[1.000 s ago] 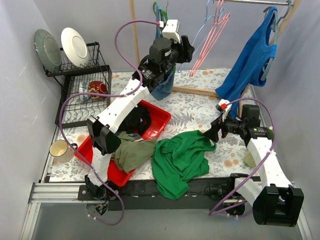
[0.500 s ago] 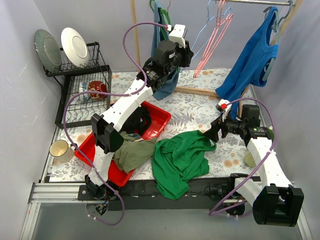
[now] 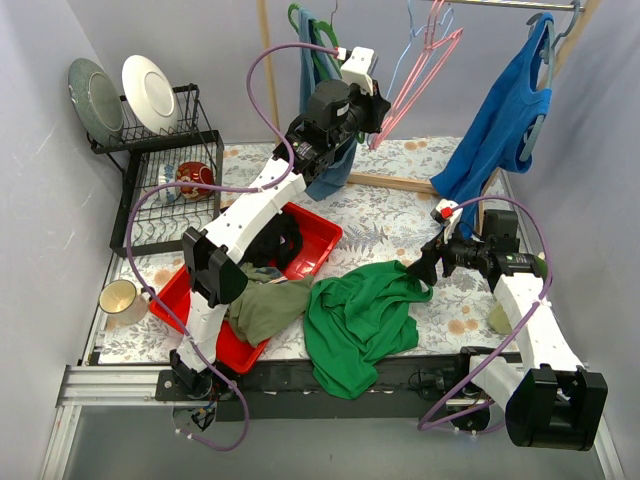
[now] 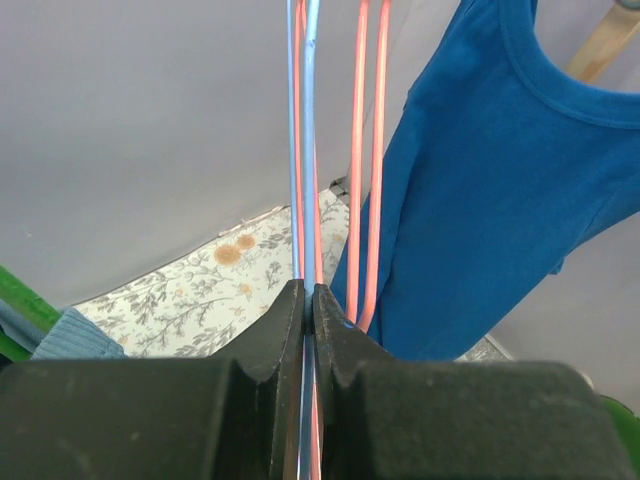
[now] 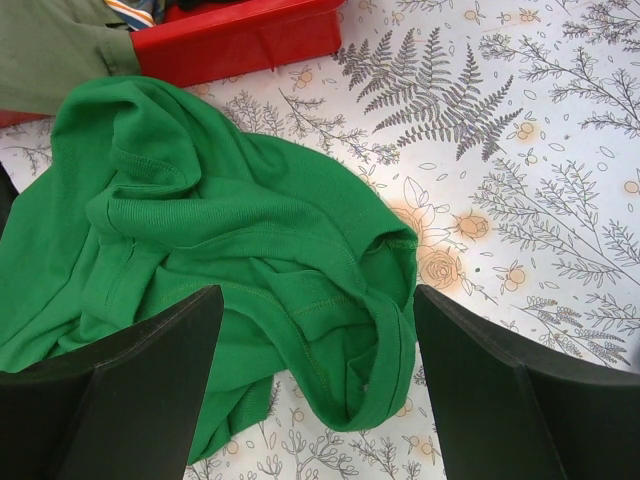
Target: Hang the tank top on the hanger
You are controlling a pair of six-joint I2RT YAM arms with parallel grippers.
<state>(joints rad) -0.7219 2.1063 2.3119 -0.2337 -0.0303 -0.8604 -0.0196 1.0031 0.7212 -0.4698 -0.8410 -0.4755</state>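
Far to the left in the overhead view, a dish rack [image 3: 165,200] holds two plates [image 3: 150,90], and a mug [image 3: 120,298] stands near the table [image 3: 390,215] edge below it. Next comes the red tray [image 3: 322,240], largely covered by the left arm [image 3: 250,205] and an olive garment [image 3: 262,308].

At the back, the left gripper [image 4: 307,295] is up among the hanging wires. Its jaws are pinched almost together on the light-blue wire of the hanger [image 4: 309,120]. A pink wire runs through the same slit, and it is hard to tell whether that one is clamped too. The hanger's hook is cut off at the top of the wrist view. The pink hanger [image 4: 366,150] hangs just beside it.

Further right, the tank top [image 3: 360,315] lies crumpled on the table, its near edge drooping over the front rail [image 3: 300,375]. The right gripper [image 5: 315,300] is spread wide over the tank top's rightmost fold, though contact cannot be made out. A blue top [image 3: 505,110] hangs at the far right.
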